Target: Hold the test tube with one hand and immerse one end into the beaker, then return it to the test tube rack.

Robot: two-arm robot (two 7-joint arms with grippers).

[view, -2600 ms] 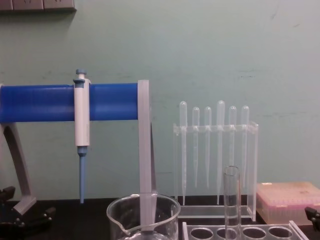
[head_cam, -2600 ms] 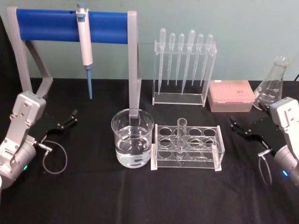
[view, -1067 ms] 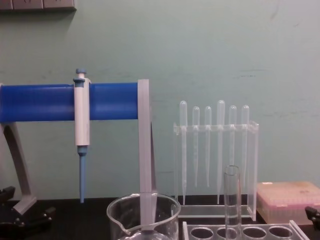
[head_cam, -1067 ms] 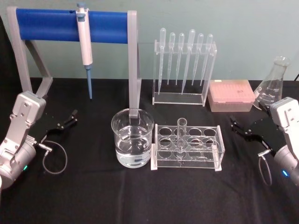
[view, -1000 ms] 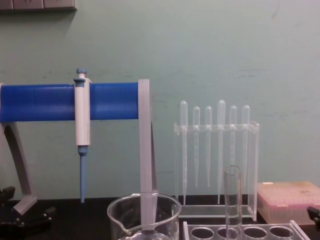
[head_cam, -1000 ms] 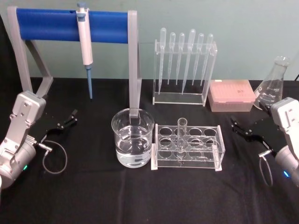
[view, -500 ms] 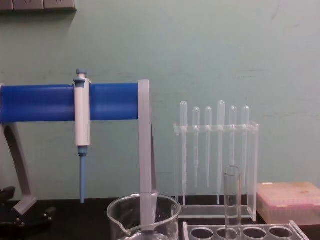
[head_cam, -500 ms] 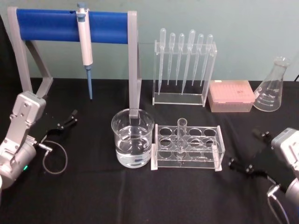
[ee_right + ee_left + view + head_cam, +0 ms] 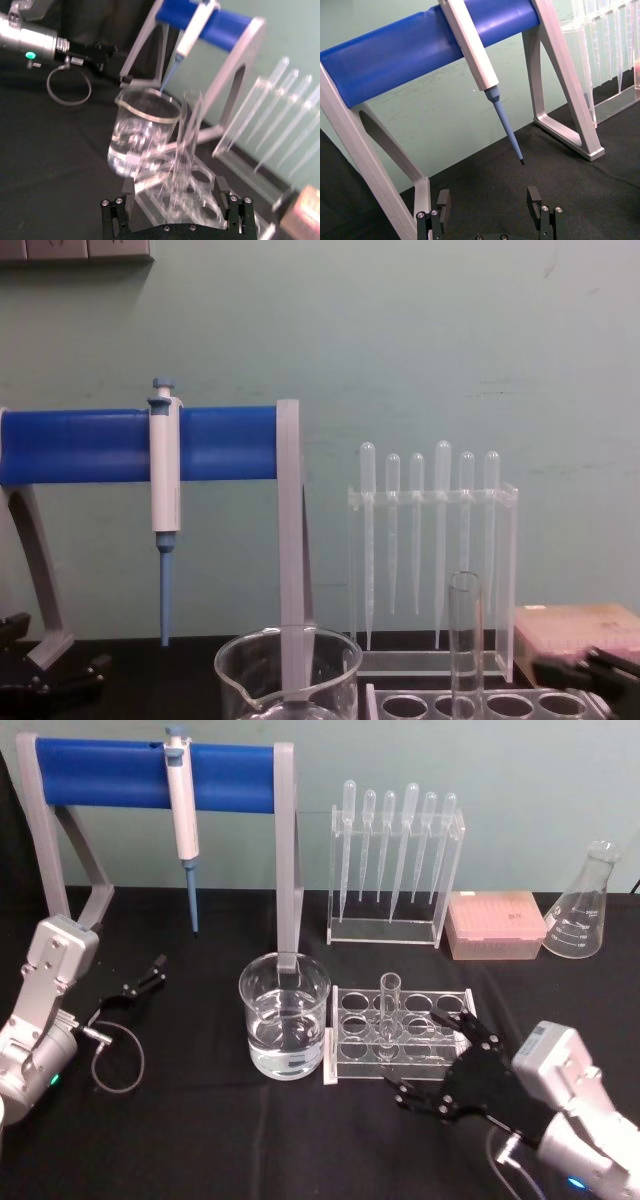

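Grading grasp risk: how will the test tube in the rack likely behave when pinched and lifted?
The test tube looks like thin clear glass: probably stiff, light, and breakable under a hard squeeze. Its smooth round wall may slip between the open right gripper's fingers. Standing upright in the rack, it likely binds if pulled sideways.

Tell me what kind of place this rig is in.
Likely a chemistry lab bench: pipettor hung on a blue stand, rack of plastic pipettes, Erlenmeyer flask, test tube racked beside a beaker. Right gripper open near the test tube rack; left gripper parked far left.
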